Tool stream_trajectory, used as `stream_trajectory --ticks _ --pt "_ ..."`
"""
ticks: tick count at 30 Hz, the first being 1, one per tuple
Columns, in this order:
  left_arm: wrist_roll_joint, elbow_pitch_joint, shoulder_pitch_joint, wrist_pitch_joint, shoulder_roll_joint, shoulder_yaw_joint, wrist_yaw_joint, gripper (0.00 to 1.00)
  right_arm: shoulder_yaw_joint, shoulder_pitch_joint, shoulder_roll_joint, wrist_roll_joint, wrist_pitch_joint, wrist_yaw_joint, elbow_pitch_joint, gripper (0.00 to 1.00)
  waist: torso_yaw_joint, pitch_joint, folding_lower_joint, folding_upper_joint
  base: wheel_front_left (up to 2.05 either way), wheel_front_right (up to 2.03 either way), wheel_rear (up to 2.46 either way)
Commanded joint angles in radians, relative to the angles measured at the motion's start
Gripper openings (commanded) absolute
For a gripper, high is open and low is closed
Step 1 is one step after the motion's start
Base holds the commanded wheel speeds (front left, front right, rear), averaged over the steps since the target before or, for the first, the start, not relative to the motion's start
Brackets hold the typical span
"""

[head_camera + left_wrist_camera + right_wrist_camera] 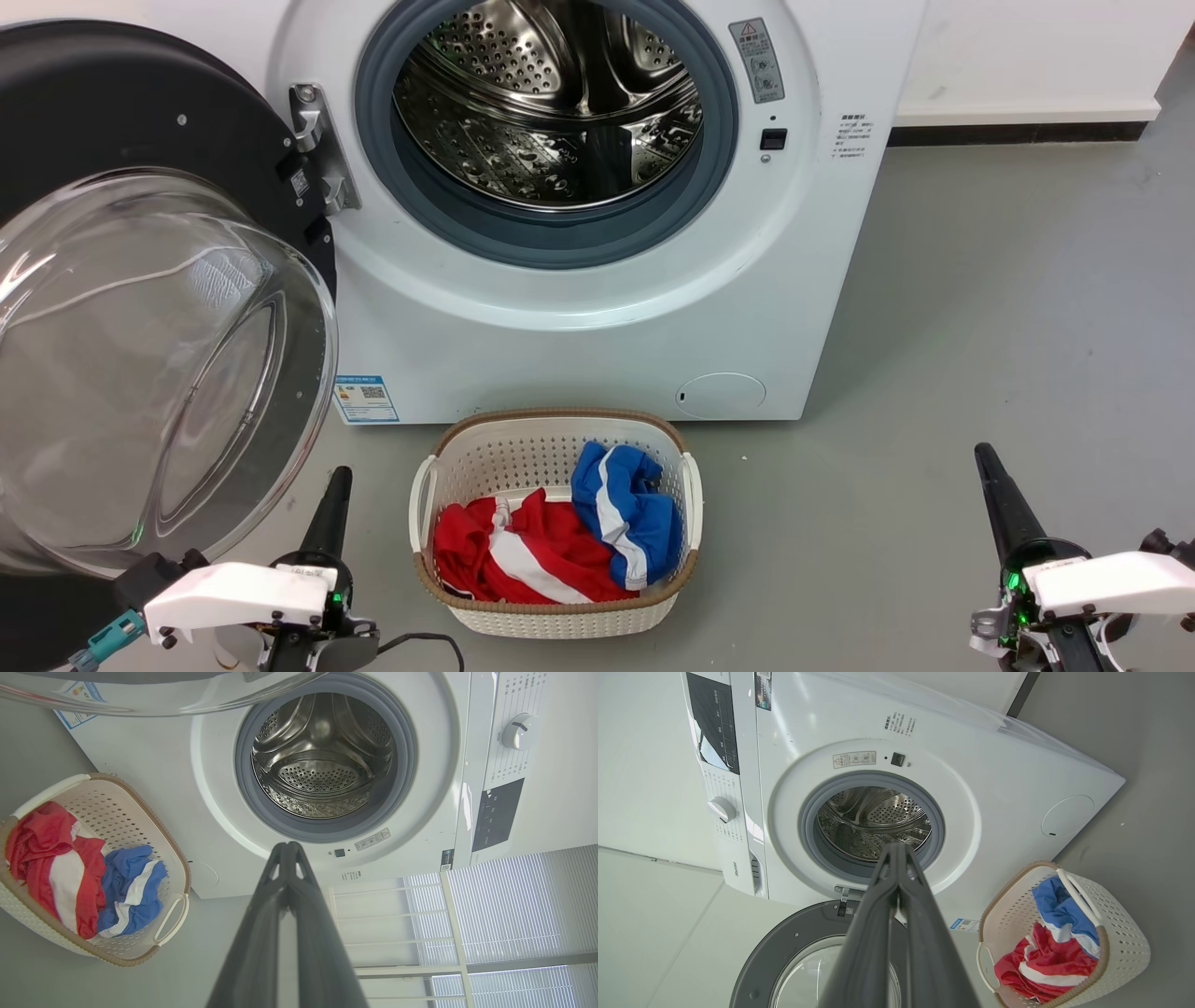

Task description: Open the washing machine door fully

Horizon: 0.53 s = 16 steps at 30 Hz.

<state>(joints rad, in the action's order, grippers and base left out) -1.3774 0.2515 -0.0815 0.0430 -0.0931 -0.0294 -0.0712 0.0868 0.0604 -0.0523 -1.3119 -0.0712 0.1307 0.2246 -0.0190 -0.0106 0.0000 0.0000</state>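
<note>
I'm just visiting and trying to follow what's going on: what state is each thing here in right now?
Washing machine door: open, swung wide to the left.
Drum: empty.
Basket: on the floor, holding clothes, red and blue.
Left gripper: shut, holding nothing.
Right gripper: shut, holding nothing.

I get bright, even, sharp pictures. Glare streaks the washing machine door [159, 327] at nine o'clock in my head view; daylight glows through blinds [504, 905] at four o'clock, left wrist view.
</note>
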Motion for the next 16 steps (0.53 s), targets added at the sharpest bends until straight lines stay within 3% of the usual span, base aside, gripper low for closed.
stream_trajectory --ticks 1,16 --pt "-0.016 -0.008 -0.017 0.007 0.000 -0.008 -0.012 0.00 0.003 0.020 -0.001 -0.020 -0.004 0.000 -0.004 0.00 0.001 0.000 0.0000 0.0000 0.00 0.00 0.00" --pt "-0.114 -0.008 -0.026 0.036 0.022 -0.044 -0.034 0.00 0.013 0.036 -0.001 -0.146 -0.021 0.000 0.008 0.00 0.008 0.006 0.0000 0.0000 0.00 0.00 0.00"
